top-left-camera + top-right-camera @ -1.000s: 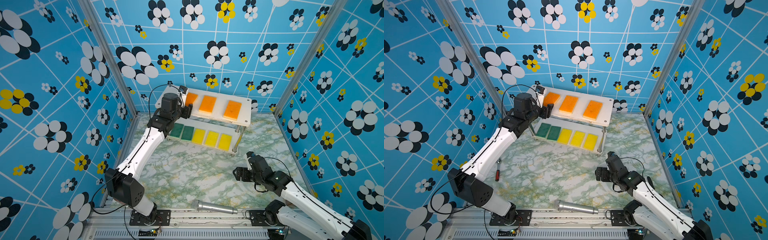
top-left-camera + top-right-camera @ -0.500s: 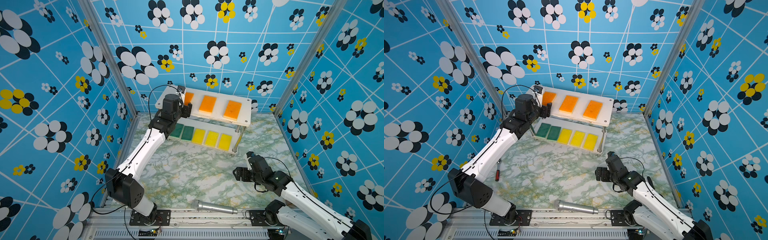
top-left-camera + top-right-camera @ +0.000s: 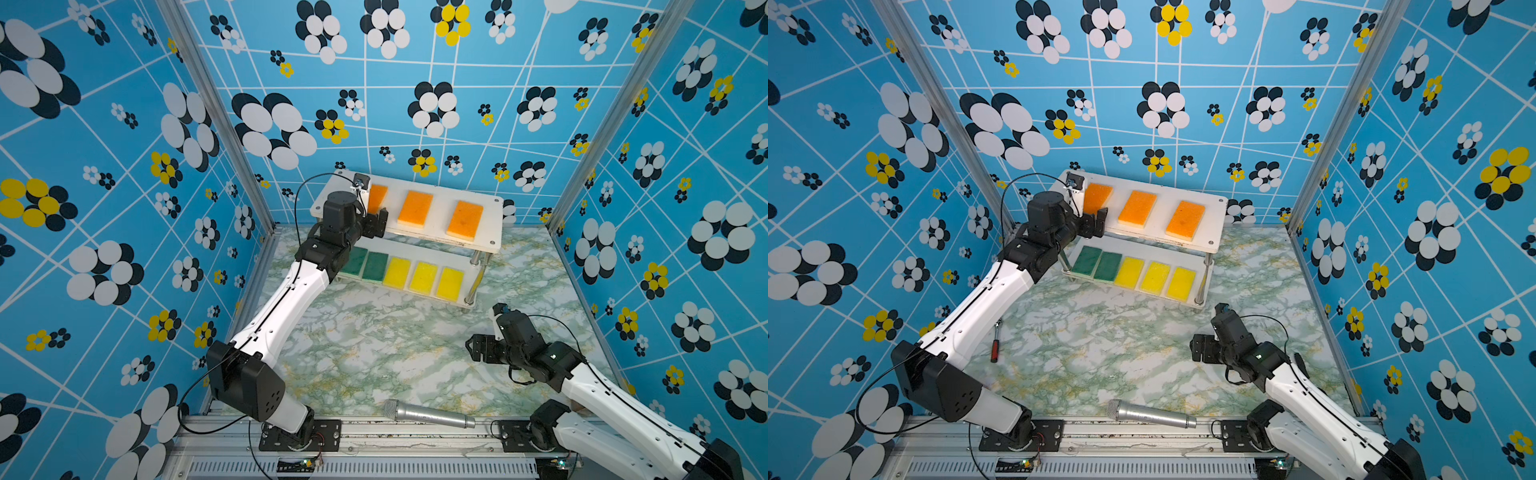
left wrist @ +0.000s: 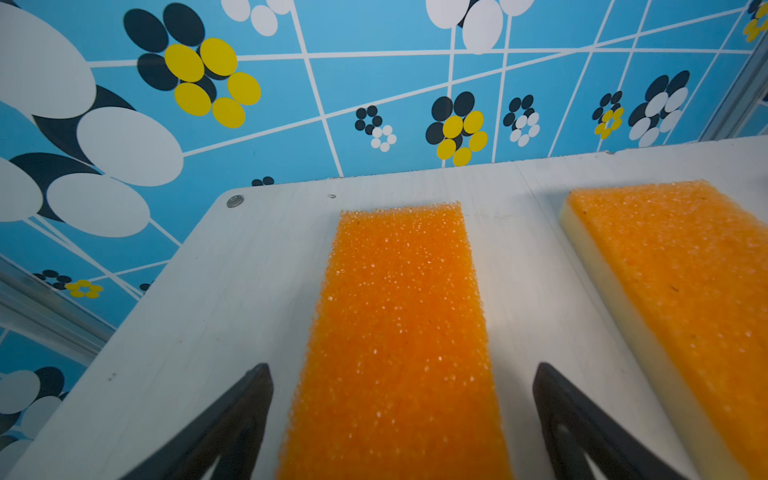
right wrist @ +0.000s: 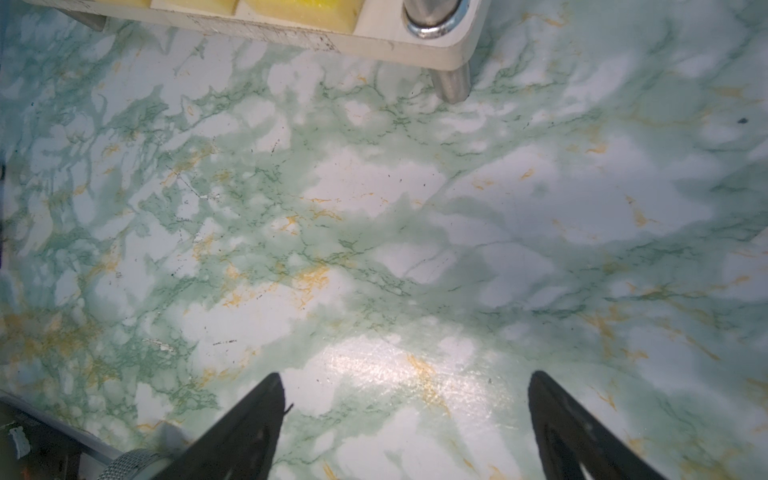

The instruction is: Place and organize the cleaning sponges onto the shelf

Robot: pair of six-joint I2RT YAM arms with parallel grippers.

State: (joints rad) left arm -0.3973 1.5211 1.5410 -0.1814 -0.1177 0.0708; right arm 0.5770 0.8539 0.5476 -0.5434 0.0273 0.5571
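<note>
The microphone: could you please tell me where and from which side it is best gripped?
Probably take the microphone by its straight handle, mid-length, from above, with the jaws across it: it lies flat, and its mesh head is bulkier.

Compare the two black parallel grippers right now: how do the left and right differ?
The left gripper is up at the top board of the white two-tier shelf; the right gripper hangs over the green marbled table. The left gripper's fingers flank the leftmost flat orange sponge, gaps on both sides; the right gripper's fingers have only bare tabletop between them. Shared: both stand open, and neither holds anything.
</note>
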